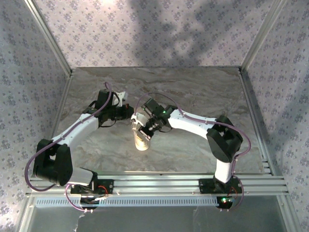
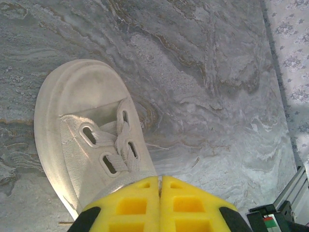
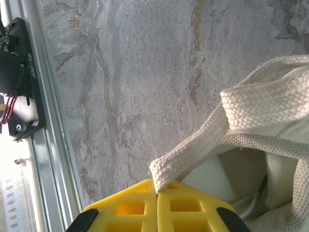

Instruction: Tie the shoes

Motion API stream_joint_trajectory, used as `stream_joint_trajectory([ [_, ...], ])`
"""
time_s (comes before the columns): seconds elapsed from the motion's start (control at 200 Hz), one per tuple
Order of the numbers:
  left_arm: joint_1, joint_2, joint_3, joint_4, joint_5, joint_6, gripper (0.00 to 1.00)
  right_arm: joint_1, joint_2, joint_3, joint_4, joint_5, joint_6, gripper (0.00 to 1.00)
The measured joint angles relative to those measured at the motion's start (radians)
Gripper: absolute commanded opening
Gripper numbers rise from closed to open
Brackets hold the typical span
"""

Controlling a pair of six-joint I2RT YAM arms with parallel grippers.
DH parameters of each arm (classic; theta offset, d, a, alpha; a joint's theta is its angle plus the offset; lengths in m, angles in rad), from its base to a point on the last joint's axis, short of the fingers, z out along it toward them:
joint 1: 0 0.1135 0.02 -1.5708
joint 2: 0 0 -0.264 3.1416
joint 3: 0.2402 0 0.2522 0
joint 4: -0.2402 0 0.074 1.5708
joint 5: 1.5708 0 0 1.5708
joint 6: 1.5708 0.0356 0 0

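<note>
The cream-white shoe [image 1: 141, 140] lies mid-table with its toe toward the near rail. In the left wrist view its rounded toe and laced eyelets [image 2: 87, 130] lie just ahead of my left gripper [image 2: 160, 180]. The yellow pads are pressed together with nothing sticking out between them. My left gripper [image 1: 130, 116] hovers at the shoe's far end. My right gripper [image 1: 144, 127] is over the shoe's opening. It [image 3: 157, 186] is shut on the end of a flat woven white lace [image 3: 193, 150], which runs up and right to the shoe's upper [image 3: 270, 145].
The marble-patterned table [image 1: 193, 87] has patterned walls on three sides. An aluminium rail [image 1: 159, 183] with both arm bases runs along the near edge. The rail [image 3: 48, 121] and a black mount [image 3: 19, 77] show at left in the right wrist view.
</note>
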Motion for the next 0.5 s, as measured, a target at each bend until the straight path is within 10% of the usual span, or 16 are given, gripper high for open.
stream_joint_trajectory([
  [0.5, 0.000, 0.000, 0.000, 0.002, 0.000, 0.006, 0.00, -0.022, -0.044, 0.137, -0.220, 0.118, -0.069, 0.03],
])
